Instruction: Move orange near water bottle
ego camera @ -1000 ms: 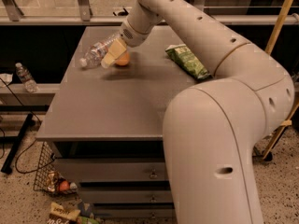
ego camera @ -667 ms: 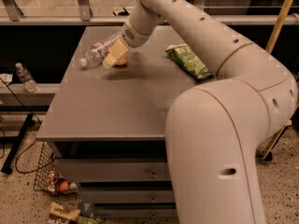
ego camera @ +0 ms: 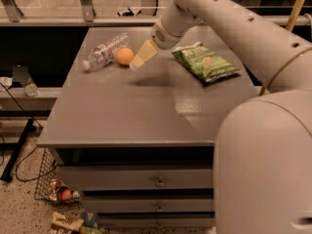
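Note:
The orange (ego camera: pixel 125 56) rests on the grey table (ego camera: pixel 122 116) at the back left. It sits right beside the water bottle (ego camera: pixel 105 51), which lies on its side with its white cap toward the left edge. My gripper (ego camera: pixel 141 55), with pale yellow fingers, hangs just to the right of the orange and above the table top, apart from the fruit. It is open and holds nothing. Its shadow falls on the table in front of it.
A green chip bag (ego camera: pixel 204 61) lies at the back right of the table. A small upright clear bottle (ego camera: pixel 28 86) stands off the table at the left. Drawers (ego camera: pixel 158 182) sit below the top. A wire basket (ego camera: pixel 56 191) and litter lie on the floor.
My gripper was down on the orange beside the bottle. It has drawn back to the right, and the orange now shows uncovered on the table.

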